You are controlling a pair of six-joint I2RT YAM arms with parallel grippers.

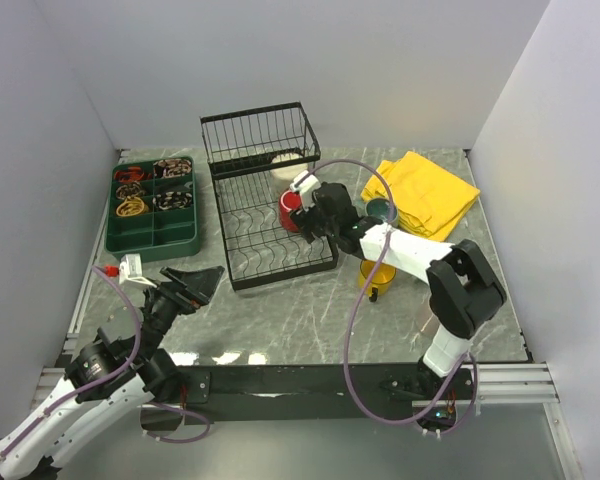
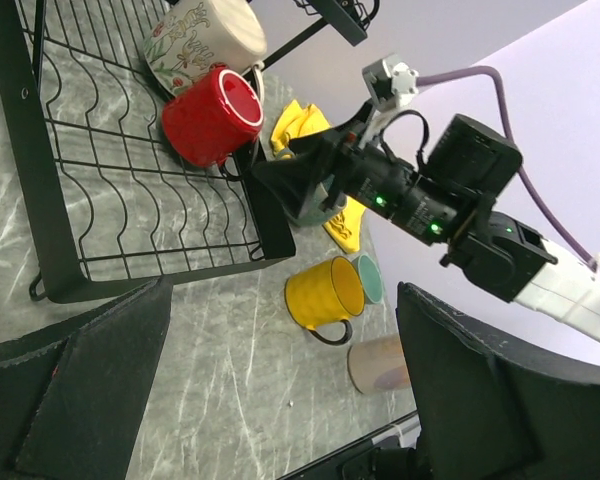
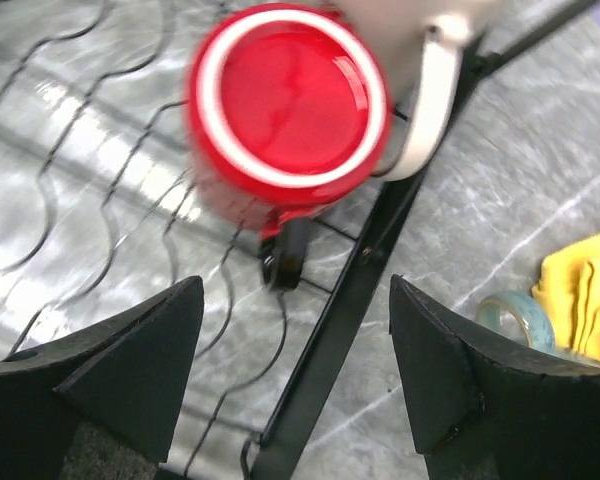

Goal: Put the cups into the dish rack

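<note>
At the right edge of the dish rack (image 1: 248,240): a red cup (image 1: 291,210) is seen on the wire floor, just inside the right rail. A cream cup (image 2: 205,40) sits just behind it at the basket end.
Red cup's axis: the base is turned up toward the right wrist camera and the handle toward the near side. Whether it sits flat or leans cannot be told.
Right fingers: spread wide, with nothing pinched. The right gripper (image 1: 308,218) is held just above and to the right of the red cup, which lies ahead of the gap and not between the pads.
Left fingers: spread and empty. The left gripper (image 1: 208,275) is held high over the tabletop (image 1: 310,320), off the near left corner of the dish rack and apart from it.
Cups not yet loaded: a yellow cup (image 2: 322,295), a teal cup (image 2: 370,280) touching it and a pinkish cup (image 2: 380,365) are found on the tabletop, right of the dish rack.
Nearer arm: the right arm is judged nearer, since these cups lie under its forearm. A reach back and down from the dish rack would be called for.
In the way: the right rail must be cleared on any carry. A yellow cloth (image 1: 425,190) lies further right of the dish rack, and a green tray (image 1: 150,248) lies well apart on its left.
</note>
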